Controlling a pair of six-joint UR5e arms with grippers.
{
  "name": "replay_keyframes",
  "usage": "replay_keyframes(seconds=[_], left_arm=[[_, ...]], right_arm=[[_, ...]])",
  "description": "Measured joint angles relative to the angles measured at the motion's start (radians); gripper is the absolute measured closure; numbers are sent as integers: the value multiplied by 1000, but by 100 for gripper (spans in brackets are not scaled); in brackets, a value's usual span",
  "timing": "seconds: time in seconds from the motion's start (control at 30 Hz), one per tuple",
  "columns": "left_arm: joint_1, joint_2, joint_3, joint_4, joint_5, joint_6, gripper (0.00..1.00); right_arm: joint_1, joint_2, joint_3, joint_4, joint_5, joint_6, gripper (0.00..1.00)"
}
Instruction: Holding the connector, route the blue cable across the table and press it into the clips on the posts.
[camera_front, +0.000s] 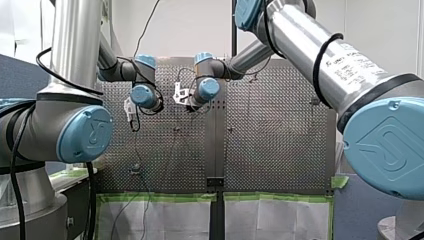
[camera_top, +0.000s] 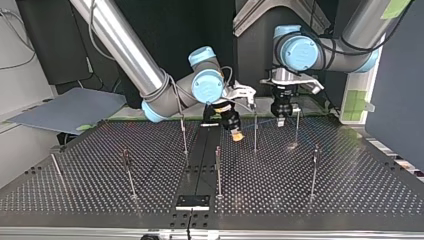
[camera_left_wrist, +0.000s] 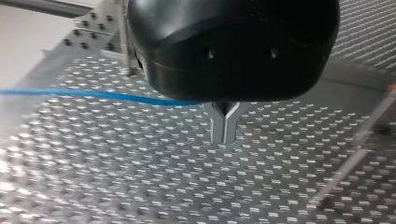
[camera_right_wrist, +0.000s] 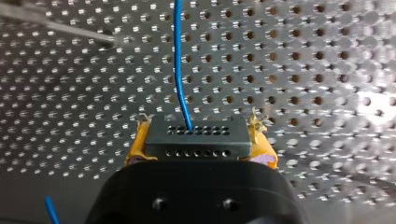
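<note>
Seen from across the counter (camera_top: 350, 180), the right gripper (camera_top: 235, 130) is a little right of centre at the far side. It clamps the black connector (camera_right_wrist: 196, 139) in yellow pads, and the blue cable (camera_right_wrist: 180, 70) runs out from it. Just to the right, the left gripper (camera_left_wrist: 225, 127) looks pinched shut beside the cable. Thin posts (camera_top: 255, 131) crowd both grippers. A wide sweep could snag one, or tension could tug the cable free.

My right arm (camera_front: 350, 62) has small black print on its silver tube, too blurry to read. The blue joint caps (camera_front: 385, 145) show a curly logo
</note>
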Motion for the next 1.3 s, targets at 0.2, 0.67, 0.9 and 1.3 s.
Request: replay_keyframes(seconds=[0.2,0.67,0.9,1.3], left_arm=[[-9,-50,-51,25,-17,0,98],[7,-134,-101,117,10,-12,98],[24,-146,-78,128,45,-20,98],[39,-222,-42,155,91,-27,98]], right_arm=[[2,0,29,0,0,-4,100],[9,1,119,-10,5,-5,100],[9,1,163,-22,6,-2,100],[-5,4,167,-53,4,13,100]])
